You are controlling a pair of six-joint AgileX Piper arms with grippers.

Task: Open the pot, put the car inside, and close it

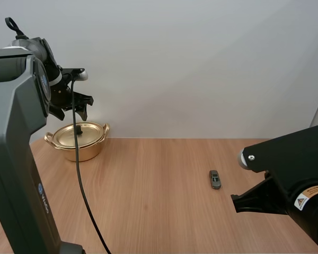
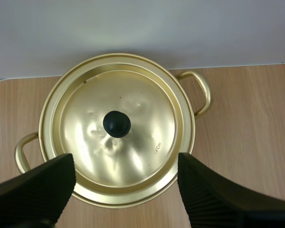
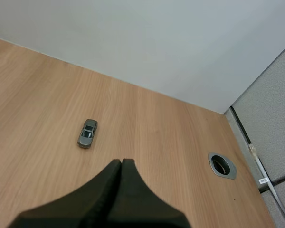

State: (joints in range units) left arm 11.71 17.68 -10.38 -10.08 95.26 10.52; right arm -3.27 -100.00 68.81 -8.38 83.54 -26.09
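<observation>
I seem to work in an office: the wood-laminate surface (image 3: pixel 47 95) has a metal cable hole (image 3: pixel 222 165), a grey fabric partition (image 3: pixel 270 104) stands just beside that hole, and a plain white wall (image 3: pixel 156 42) rises behind it.

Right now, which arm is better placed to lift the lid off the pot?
Left. The left pincer hangs open above the lid, its fingers apart and facing the black knob. The right pincer is shut and near the car, far across the table from the pot.
</observation>
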